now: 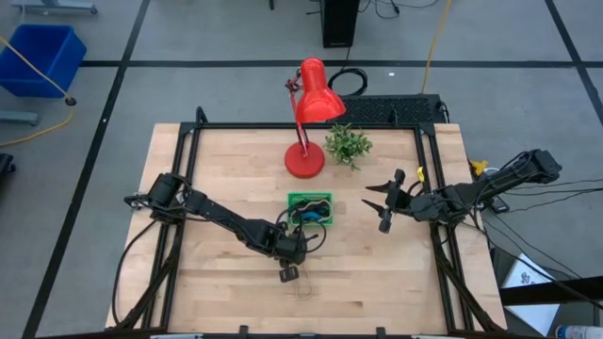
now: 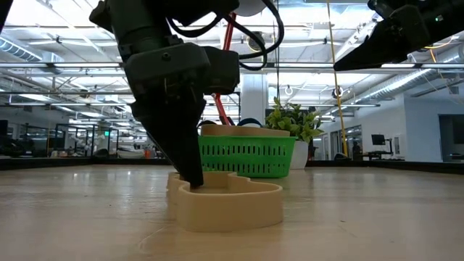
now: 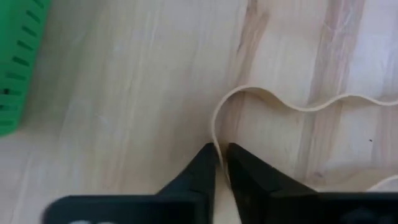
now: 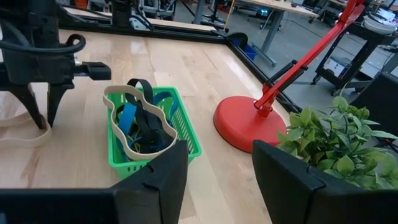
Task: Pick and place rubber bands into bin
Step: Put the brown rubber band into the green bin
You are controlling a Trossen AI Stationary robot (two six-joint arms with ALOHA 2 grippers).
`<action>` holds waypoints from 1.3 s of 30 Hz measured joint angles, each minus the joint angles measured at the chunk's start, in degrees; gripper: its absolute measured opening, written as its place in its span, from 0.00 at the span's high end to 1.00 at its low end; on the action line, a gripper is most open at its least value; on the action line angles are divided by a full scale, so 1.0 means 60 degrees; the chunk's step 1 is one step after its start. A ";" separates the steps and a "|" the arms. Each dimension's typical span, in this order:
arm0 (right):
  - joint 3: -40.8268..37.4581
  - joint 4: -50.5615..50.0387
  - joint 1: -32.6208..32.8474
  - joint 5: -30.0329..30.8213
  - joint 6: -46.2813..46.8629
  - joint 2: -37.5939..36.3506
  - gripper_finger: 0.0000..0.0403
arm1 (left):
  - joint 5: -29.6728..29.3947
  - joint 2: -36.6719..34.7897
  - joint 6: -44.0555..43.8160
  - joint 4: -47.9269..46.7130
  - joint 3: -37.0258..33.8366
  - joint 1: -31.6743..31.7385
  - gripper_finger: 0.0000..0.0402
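Observation:
A tan rubber band stands on its edge on the table as a wavy loop, near the front middle. My left gripper points steeply down onto it, its fingers closed to a narrow gap around one strand. The green bin stands just beyond on the table and holds black and blue rubber bands, with a tan one draped over its rim. My right gripper hovers open above the table to the bin's right, with nothing between its fingers. My left gripper pinches a single strand of the tan band's loop between its fingertips, one finger inside the loop and one outside. The fingers come from above, slanting steeply down. The rest of the band lies slack on the table.
A red desk lamp and a small green plant stand at the table's far side behind the bin. A blue crate sits on the floor beyond the table's far left corner. Bare wood lies around the band.

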 joint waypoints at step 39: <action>0.0000 -0.0002 0.0000 0.0015 -0.0033 0.0000 0.56 | -0.4224 -0.4327 0.3832 0.2760 0.0178 0.1282 0.99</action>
